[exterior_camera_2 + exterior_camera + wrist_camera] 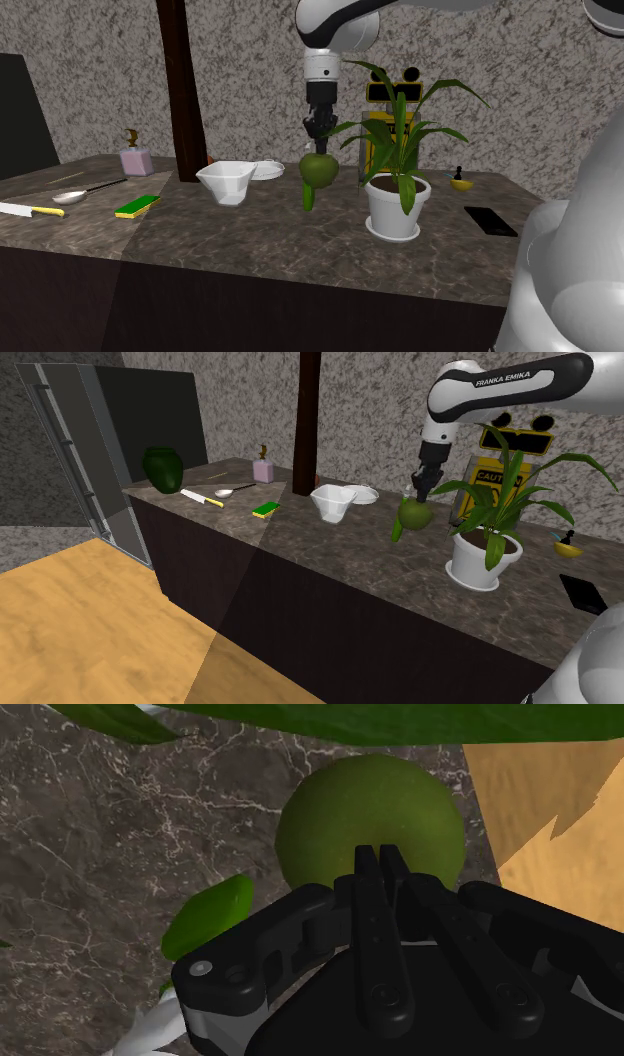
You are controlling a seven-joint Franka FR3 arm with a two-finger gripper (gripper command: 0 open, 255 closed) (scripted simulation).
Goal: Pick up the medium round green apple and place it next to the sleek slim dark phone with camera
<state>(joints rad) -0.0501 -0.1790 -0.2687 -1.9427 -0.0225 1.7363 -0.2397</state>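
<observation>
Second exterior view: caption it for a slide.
Black gripper just above a green apple, between a white bowl and a potted plant on the counter; dark phone farther right.

In the shoulder view, the white arm (520, 377) is carrying the brand name "FRANKA EMIKA" in white capitals along its upper link. Behind the potted plant (483, 560), a yellow sign (492, 464) is showing "CAUTI" in dark capitals, with leaves covering the word's end.

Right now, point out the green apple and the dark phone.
green apple (319, 170): second exterior view, middle of its round side.
dark phone (490, 221): second exterior view, middle of its flat face.
</observation>
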